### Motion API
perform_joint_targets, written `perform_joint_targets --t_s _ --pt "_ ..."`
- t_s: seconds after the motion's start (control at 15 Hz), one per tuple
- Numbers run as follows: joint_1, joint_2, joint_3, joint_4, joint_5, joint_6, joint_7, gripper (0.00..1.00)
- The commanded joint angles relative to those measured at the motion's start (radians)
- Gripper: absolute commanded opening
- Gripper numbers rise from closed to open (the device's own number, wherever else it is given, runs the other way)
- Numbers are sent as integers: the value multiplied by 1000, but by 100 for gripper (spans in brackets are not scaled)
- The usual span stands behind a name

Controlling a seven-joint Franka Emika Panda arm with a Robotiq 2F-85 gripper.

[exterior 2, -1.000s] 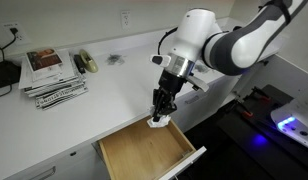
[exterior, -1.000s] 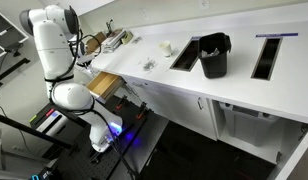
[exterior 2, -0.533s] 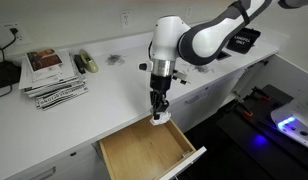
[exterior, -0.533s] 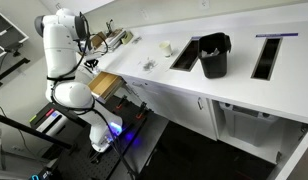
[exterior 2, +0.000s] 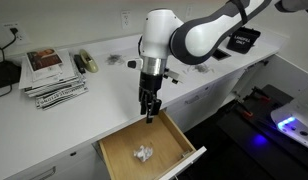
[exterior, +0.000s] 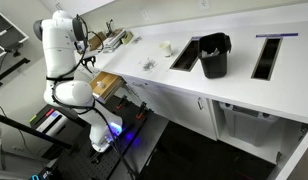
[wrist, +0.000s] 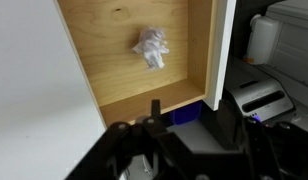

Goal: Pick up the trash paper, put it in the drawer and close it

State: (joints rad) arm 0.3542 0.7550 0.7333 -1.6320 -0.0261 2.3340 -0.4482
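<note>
The crumpled white trash paper (exterior 2: 144, 153) lies loose on the tan wooden floor of the open drawer (exterior 2: 119, 150), which stands pulled out of the white cabinetry. My gripper (exterior 2: 148, 112) hangs above the drawer's back part, pointing down, open, with nothing between its fingers and well clear of the paper. In the wrist view the trash paper (wrist: 151, 48) rests near the middle of the drawer (wrist: 109, 60), whose white front (wrist: 222, 50) runs along the right. The gripper (wrist: 189, 115) shows dark at the bottom edge, jaws apart. In an exterior view the drawer (exterior: 106, 84) is partly hidden by the arm.
On the white counter lie a stack of magazines (exterior 2: 52, 72), a black device (exterior 2: 6, 73) and a small item (exterior 2: 115, 59). Farther along stand a black bin (exterior: 214, 55) and a cup (exterior: 166, 47). My blue-lit base (exterior 2: 289, 125) sits on a black platform beside the drawer.
The gripper has opened and let the paper go; it now lies in the drawer. The arm has shifted sideways over the drawer and lowered slightly.
</note>
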Motion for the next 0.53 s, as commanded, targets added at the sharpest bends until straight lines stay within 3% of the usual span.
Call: perform_joint_targets --t_s 0.0,0.13,0.2,0.33,0.47 --pt "2 -48 -11 -4 24 17 -44 93" --pt "-15 -85 7 -38 30 38 -67 100" --pt "16 -30 -21 15 25 13 -50 89" --pt "16 -49 -19 13 25 13 -55 100" --pt "16 -59 -19 8 25 13 -55 100"
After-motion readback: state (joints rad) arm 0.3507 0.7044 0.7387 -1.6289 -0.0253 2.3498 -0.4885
